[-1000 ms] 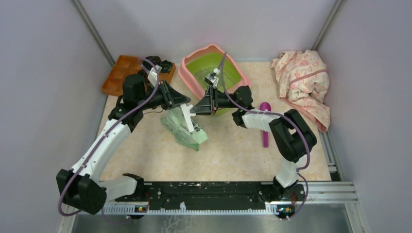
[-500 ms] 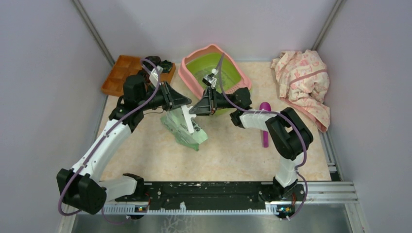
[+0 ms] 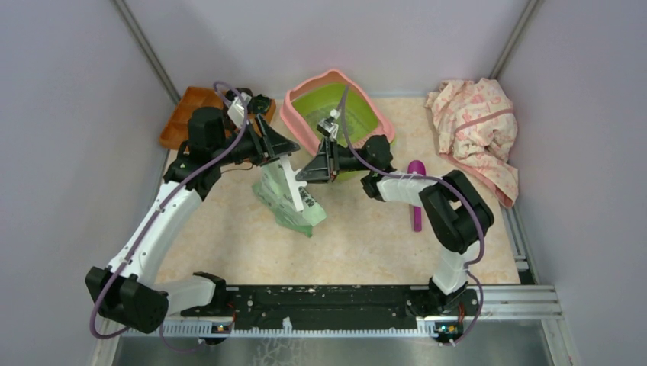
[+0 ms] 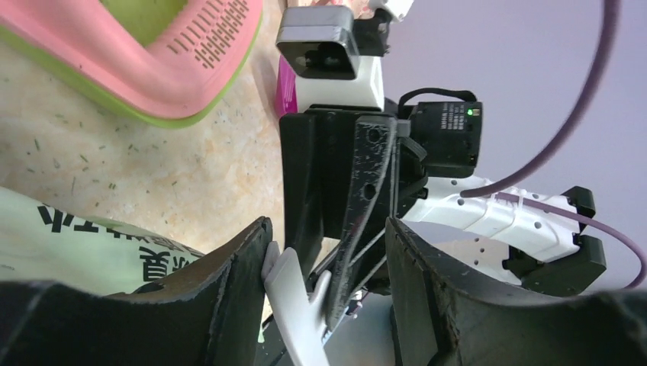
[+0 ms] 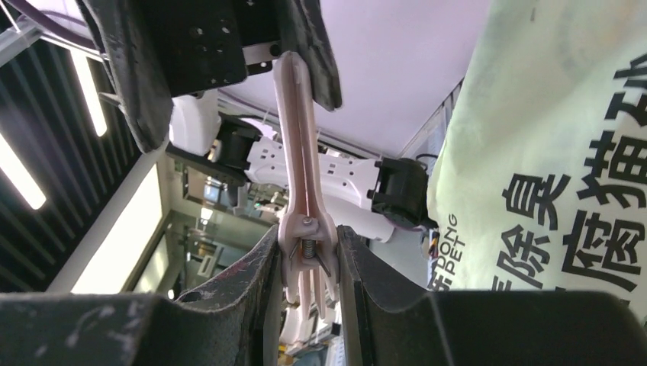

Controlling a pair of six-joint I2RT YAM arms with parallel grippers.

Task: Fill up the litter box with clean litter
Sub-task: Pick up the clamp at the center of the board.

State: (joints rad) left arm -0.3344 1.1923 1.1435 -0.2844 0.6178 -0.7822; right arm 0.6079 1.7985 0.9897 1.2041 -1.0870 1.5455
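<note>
The right claw point(image 5: 307, 236) is clenched on the spring end of a pale bag clip point(image 5: 301, 152), one finger pressed against each side of the hinge. The clip's long arms run away from it towards the left claw point(image 4: 328, 229). The left claw is released: its fingers stand wide apart, and the clip's tip point(image 4: 294, 305) lies against the inner face of one finger only. From above, the two claws meet nose to nose over the middle of the desk point(image 3: 366, 236), the left claw point(image 3: 288, 152) coming from the left and the right claw point(image 3: 304, 174) from the right, with the clip point(image 3: 294, 187) slanting down between them. Just below them lies the pale green printed litter bag point(image 3: 294, 210), crumpled on the desk. A few dark litter granules point(image 4: 72, 145) are scattered on the desk beside it. The litter box point(image 3: 288, 110) sits just behind the claws at the far middle of the desk, its slotted pink grate point(image 4: 206, 53) close to the right claw. A wooden compartment tray point(image 3: 187, 114) is at far left, a purple tool point(image 3: 416, 194) lies beneath the right arm, and a pink floral cloth point(image 3: 473, 130) is at far right.
</note>
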